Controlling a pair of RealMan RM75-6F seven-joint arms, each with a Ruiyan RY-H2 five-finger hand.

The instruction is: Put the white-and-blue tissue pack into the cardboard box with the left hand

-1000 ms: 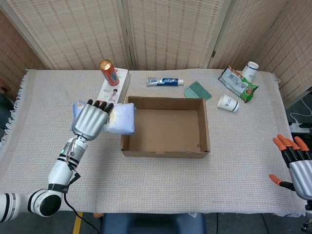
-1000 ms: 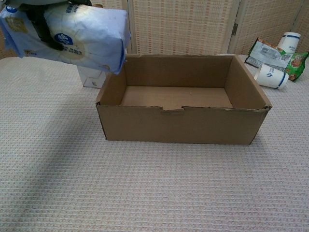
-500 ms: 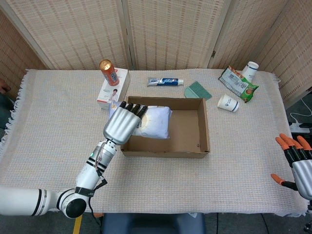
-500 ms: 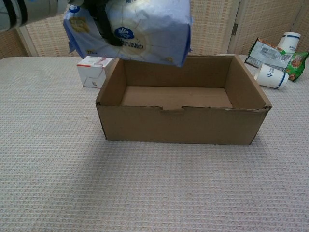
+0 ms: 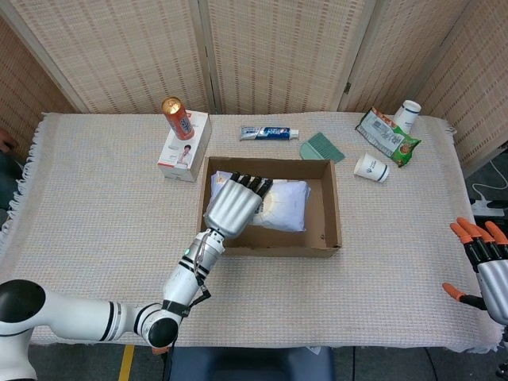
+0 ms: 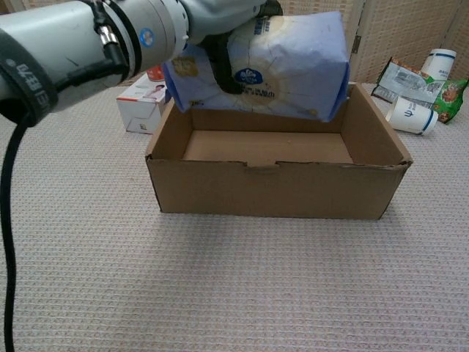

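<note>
From the head view, my left hand (image 5: pixel 236 205) grips the tissue pack (image 5: pixel 279 205) from above, holding it over the inside of the box (image 5: pixel 332 214), towards the box's left side. Behind the box lie a toothpaste tube (image 5: pixel 270 132) and a green comb (image 5: pixel 321 148); off its back left corner stands a white carton (image 5: pixel 184 146) with a red can (image 5: pixel 178 117) on it; to its right are two paper cups (image 5: pixel 371 167) and a snack bag (image 5: pixel 386 136). My right hand (image 5: pixel 484 266) sits well to the right of the box, fingers spread, holding nothing. The chest view shows what the head view cannot: the pack (image 6: pixel 275 66) hangs clear above the box (image 6: pixel 277 187) floor, not yet resting in it, tilted down to the right. There my right hand is out of frame.
</note>
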